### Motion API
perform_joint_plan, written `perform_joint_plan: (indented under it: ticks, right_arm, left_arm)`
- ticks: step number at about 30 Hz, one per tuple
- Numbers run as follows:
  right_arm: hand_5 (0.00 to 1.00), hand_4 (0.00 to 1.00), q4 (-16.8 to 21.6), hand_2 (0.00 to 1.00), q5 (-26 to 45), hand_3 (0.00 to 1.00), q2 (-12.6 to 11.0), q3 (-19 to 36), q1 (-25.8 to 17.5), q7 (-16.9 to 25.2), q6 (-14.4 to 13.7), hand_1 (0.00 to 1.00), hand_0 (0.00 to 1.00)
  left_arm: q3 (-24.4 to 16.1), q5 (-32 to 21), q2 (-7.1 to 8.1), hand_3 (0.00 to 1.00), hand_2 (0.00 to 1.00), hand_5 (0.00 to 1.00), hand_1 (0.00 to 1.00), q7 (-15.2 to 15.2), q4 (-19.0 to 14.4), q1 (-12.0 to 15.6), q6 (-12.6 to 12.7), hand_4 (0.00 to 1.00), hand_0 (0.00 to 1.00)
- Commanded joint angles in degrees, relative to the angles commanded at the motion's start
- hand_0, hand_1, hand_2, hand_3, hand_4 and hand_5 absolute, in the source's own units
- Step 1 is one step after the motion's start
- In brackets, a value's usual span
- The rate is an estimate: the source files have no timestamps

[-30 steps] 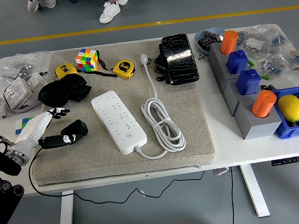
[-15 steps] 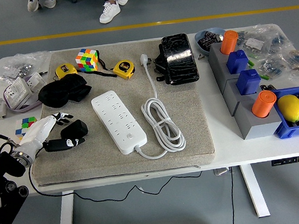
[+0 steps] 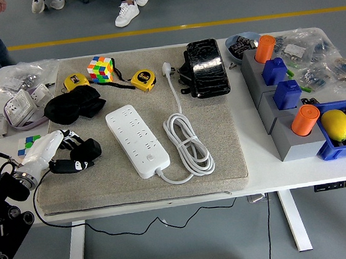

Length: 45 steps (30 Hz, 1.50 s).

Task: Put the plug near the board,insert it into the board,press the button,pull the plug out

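Black plug adapter block (image 3: pixel 85 152) sits at the grey mat's (image 3: pixel 224 142) 9 o'clock edge, long axis running roughly 8-to-2 o'clock, thin black cable trailing off the table's near side. Left hand (image 3: pixel 56 152), white-shelled with black fingers (image 3: pixel 72 167), is right against the plug from its 9 o'clock side, fingers curled around it; looks like a grasp closing, but whether it is firm I cannot tell. White multi-socket power strip (image 3: pixel 137 139) lies at the plug's 3 o'clock, near but apart, its long axis 11-to-5 o'clock, switch at the 5 o'clock end, white coiled cord (image 3: pixel 188 142) beyond. The move is the fingers closing on the plug. Plug prongs hidden. Right hand not visible.
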Motion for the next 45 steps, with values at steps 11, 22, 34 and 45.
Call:
perform_joint_plan:
  ticks: [11, 22, 34, 45]
  right_arm:
    - [0.406, 0.870, 0.0, 0.577, 0.0, 0.516, -0.1, -0.4, 0.0, 0.0, 0.0, 0.629, 0.547]
    - [0.404, 0.870, 0.0, 0.577, 0.0, 0.517, -0.1, -0.4, -0.1, 0.0, -0.1, 0.628, 0.547]
    - [0.402, 0.869, 0.0, 0.577, -0.1, 0.517, 0.0, -0.4, -0.2, 0.1, -0.1, 0.629, 0.547]
    - [0.401, 0.868, 0.1, 0.577, -0.1, 0.516, 0.1, -0.3, -0.3, 0.0, -0.1, 0.628, 0.546]
  left_arm:
    - [0.6, -1.6, -0.08, 0.536, 0.477, 0.177, 0.419, 0.6, -0.2, -0.2, -1.3, 0.849, 0.408]
    - [1.2, -3.4, 0.09, 0.460, 0.328, 0.091, 0.302, -2.3, -0.3, -0.1, 0.0, 0.849, 0.315]
    - [1.8, -8.8, 0.26, 0.444, 0.309, 0.079, 0.286, -7.2, -0.5, 0.0, 2.9, 0.841, 0.308]
    - [6.2, -12.1, -0.63, 0.441, 0.309, 0.079, 0.283, -10.3, -1.4, -1.1, 6.5, 0.846, 0.309]
